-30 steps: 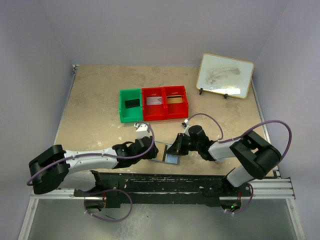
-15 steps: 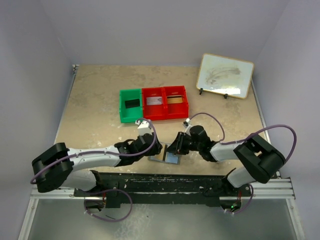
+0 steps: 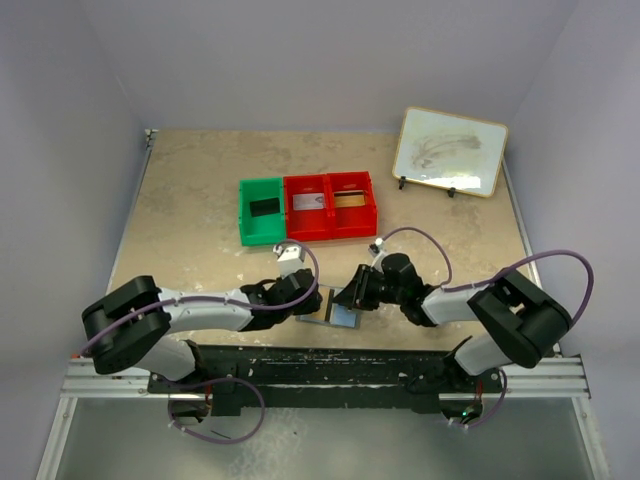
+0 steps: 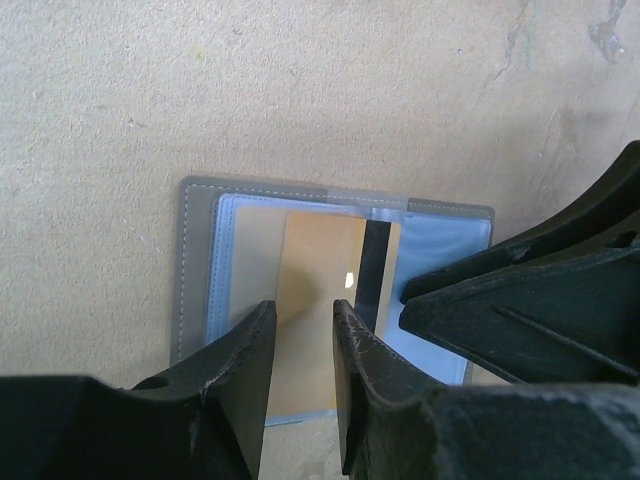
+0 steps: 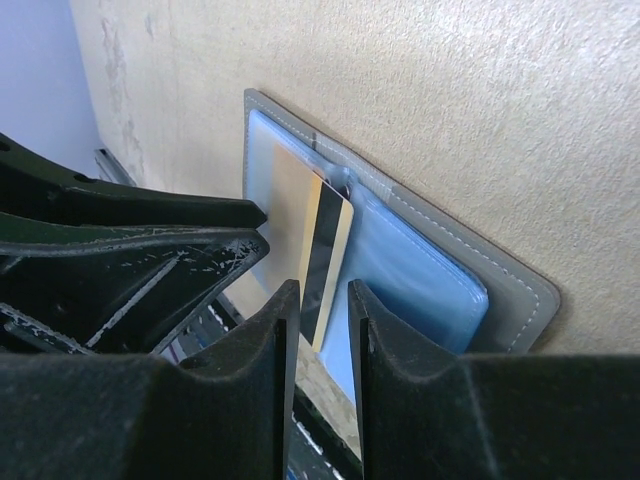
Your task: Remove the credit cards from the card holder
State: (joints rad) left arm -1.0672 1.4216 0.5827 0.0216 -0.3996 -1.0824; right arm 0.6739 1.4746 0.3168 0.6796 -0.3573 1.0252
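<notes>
Our left gripper has its jaws parted only a narrow way, with nothing clamped between them. Its fingertips stand over the near end of a gold credit card, and we cannot tell whether they touch it. Our right gripper shows the same narrow gap. The card's end with the dark stripe shows through that gap, but nothing is pinched there that we can see.

The card lies on the card holder, which is spread open and flat on the beige table. Its grey stitched border frames clear bluish sleeves, and the card sits across the middle, partly out of its sleeve toward the holder's middle fold.

From above, the two grippers meet at the holder, the left one on its left side and the right one on its right. Beyond the holder, well apart from it, stand a green bin and a red bin side by side, touching. Farther beyond the holder and to its right, a framed whiteboard leans on its stand.
</notes>
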